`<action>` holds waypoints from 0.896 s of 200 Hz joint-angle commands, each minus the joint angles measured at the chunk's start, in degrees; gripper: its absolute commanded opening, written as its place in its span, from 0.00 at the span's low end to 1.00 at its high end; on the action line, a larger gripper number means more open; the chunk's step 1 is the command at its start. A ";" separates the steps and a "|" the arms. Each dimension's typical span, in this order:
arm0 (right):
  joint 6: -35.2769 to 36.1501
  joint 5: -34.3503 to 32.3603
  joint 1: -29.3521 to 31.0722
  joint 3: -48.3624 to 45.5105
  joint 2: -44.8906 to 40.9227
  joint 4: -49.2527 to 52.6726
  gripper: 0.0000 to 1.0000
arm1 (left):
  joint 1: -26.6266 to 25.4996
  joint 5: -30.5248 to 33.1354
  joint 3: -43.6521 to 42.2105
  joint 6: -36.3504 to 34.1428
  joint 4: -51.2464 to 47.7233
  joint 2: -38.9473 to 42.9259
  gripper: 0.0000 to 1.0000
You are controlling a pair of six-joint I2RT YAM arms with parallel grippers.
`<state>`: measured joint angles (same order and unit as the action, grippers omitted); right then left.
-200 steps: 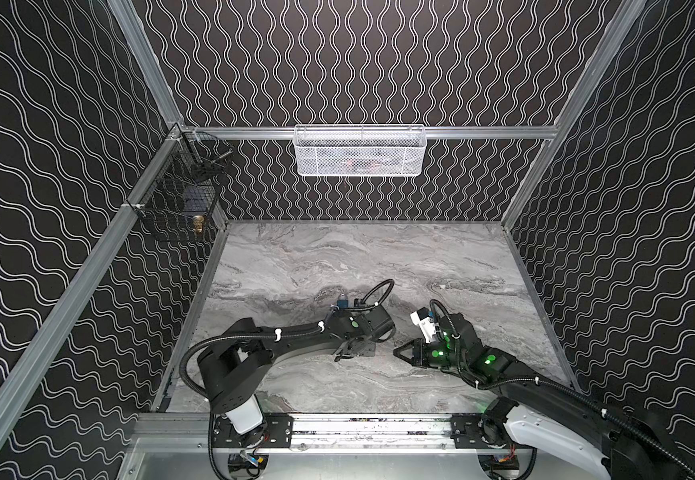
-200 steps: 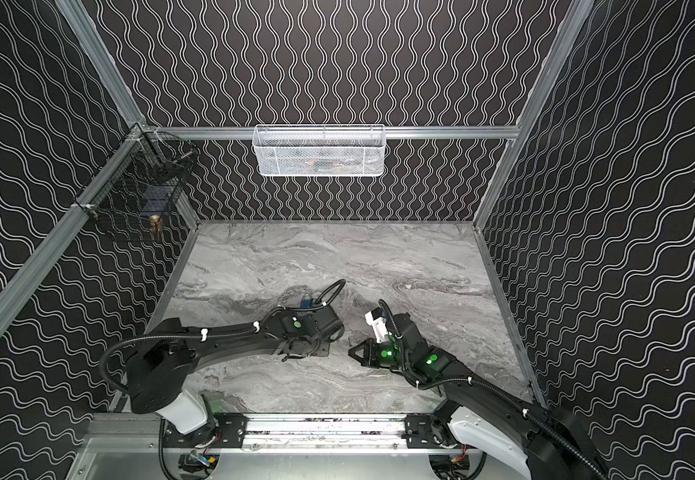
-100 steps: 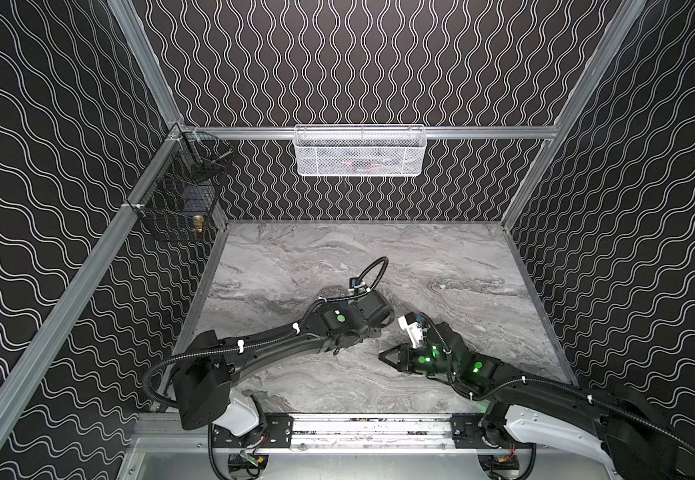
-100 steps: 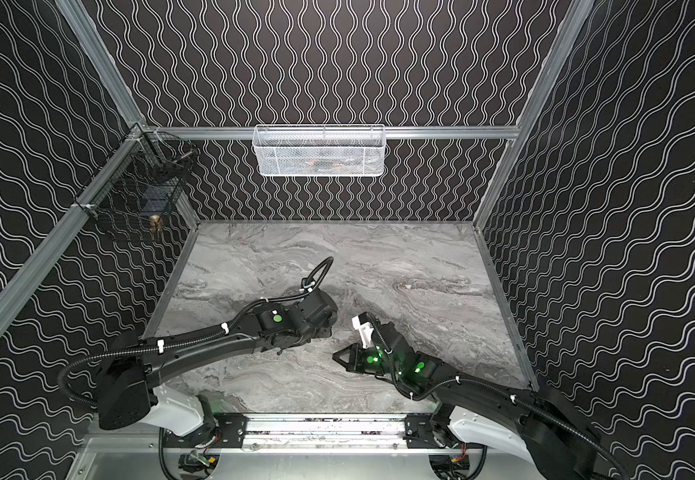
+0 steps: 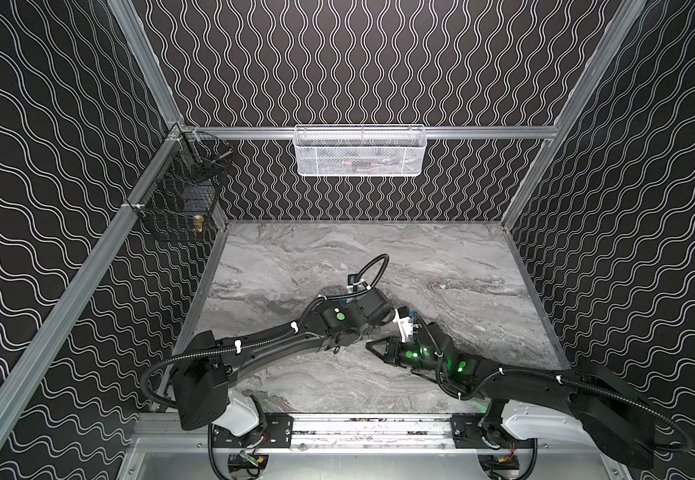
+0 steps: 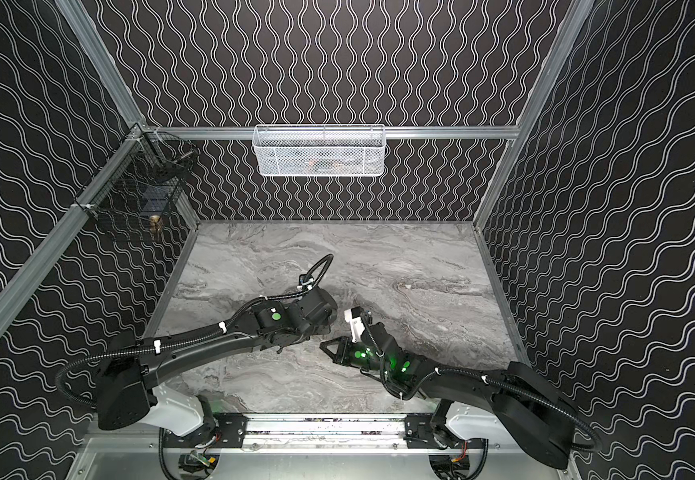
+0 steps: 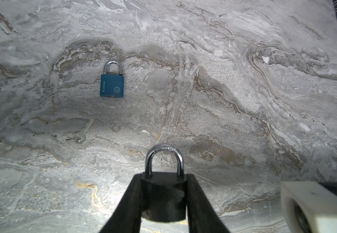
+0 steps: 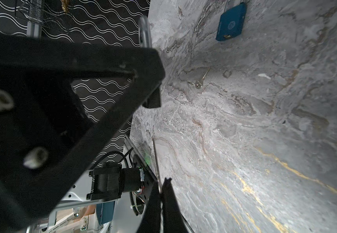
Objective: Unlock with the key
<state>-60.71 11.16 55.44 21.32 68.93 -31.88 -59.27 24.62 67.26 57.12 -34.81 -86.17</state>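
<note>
Plainly, in the left wrist view, the black padlock was held by its body between the fingers of the left gripper, with its shackle pointed away over the table. A blue padlock and a spare key were seen lying farther off, well apart from the grip, and the keyway could not be seen there. In the right wrist view, the right gripper was seen pinched shut on the key, whose thin blade was shown edge-on and was directed toward the underside of the held padlock's body, near it but not touching. From such a hold several faults were judged possible. The blade could be pivoted in the pinch if its tip were pressed against the body beside the keyway. The padlock could be pushed back or twisted, since only its sides were clamped. With a second key on the table, a mismatch could not be ruled out either. In both top views the left arm and the right arm were found crowded together at their wrists near the middle of the table, so a knock between them was also to be feared; key and padlock could not be made out there.
</note>
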 commanded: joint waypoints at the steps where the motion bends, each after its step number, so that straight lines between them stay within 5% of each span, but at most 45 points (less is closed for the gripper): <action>1: -1.06 -0.41 0.04 1.47 1.22 -4.59 0.00 | 0.03 2.50 0.53 0.16 -1.32 1.11 0.18; 179: -3.26 -0.75 -0.03 2.89 8.16 -11.63 0.00 | 0.03 0.10 -1.85 -0.87 0.84 2.72 0.16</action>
<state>-62.74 10.46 55.44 23.75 76.31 -39.07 -59.27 24.84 65.82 56.60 -35.16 -83.88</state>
